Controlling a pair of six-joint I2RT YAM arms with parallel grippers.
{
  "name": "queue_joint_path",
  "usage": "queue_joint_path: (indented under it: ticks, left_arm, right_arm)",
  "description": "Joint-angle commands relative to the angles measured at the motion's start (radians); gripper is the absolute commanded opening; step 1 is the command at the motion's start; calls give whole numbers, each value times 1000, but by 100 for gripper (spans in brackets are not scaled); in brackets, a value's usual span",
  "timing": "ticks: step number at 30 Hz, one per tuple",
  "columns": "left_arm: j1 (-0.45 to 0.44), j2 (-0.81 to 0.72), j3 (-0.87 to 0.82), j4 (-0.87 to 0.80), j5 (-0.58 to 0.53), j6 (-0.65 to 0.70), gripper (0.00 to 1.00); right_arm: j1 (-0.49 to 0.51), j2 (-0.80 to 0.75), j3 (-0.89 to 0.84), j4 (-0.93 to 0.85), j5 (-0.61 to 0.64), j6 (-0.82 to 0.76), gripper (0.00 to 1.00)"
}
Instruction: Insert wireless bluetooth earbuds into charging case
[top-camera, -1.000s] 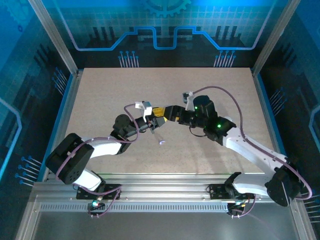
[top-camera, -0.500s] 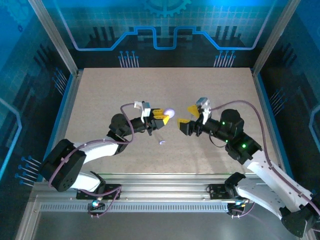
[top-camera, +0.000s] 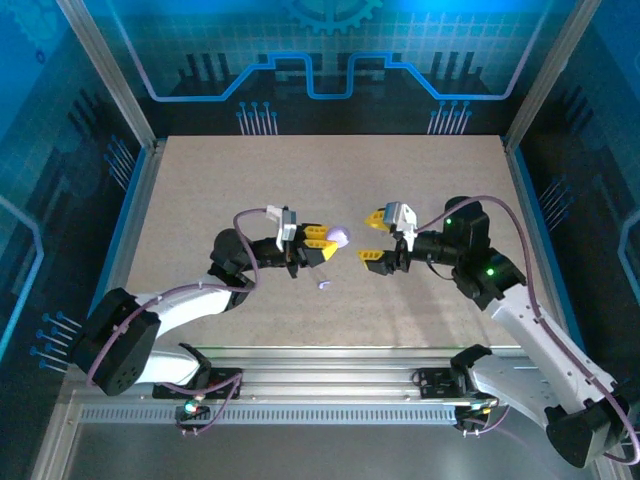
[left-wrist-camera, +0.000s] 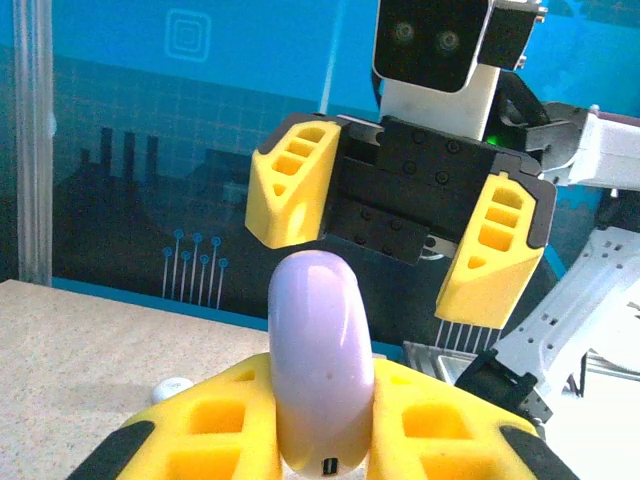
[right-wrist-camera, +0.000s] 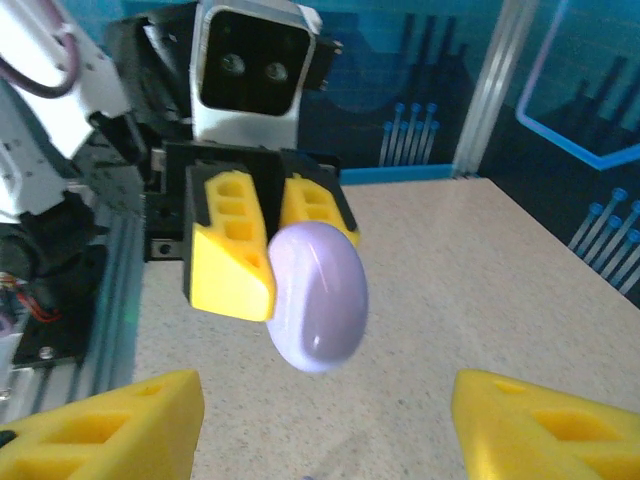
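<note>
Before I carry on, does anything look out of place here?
A small earbud lies loose on the table, apart from the charging case, which the left gripper holds up in the air, apparently closed.

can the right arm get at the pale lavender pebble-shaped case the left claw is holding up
Probably yes. The smooth pale-lavender pebble-shaped plastic case sits clamped in the left claw, facing the right claw, whose jaws stand open; only open air lies between them.
</note>
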Motion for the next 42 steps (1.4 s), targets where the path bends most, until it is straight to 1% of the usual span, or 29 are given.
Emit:
queue_joint_path:
  ticks: [1,10,14,18,29,32,36,39,41,42]
  left_arm:
    - [-1,-23,31,61,42,-29,16]
    - [-6,-16,29,89,42,-40,16]
    - [-6,-20,28,89,42,-37,16]
    - [-7,-22,28,89,42,-38,16]
    - [-8,-23,27,88,41,-37,16]
    - [-9,-24,27,89,42,-38,16]
    - [-8,-26,24,88,41,-35,16]
    - [-9,-30,20,82,37,-23,20]
    - [-10,-38,15,61,25,1,28]
    - [-9,-45,10,44,18,21,35]
  right_arm:
    - [-10,35,37,7,-126,-13,67]
    - [-10,139,105,-12,-225,-28,62]
    - [-10,180,140,-40,-267,-38,57]
    - [-10,204,157,-55,-290,-43,48]
    - [-10,260,206,-97,-331,-75,38]
    - [-10,279,226,-119,-346,-90,31]
    - [-10,304,257,-170,-366,-120,25]
    - [-10,310,277,-217,-366,-155,19]
    - [-10,310,296,-266,-354,-187,17]
    - [-10,309,306,-293,-342,-203,16]
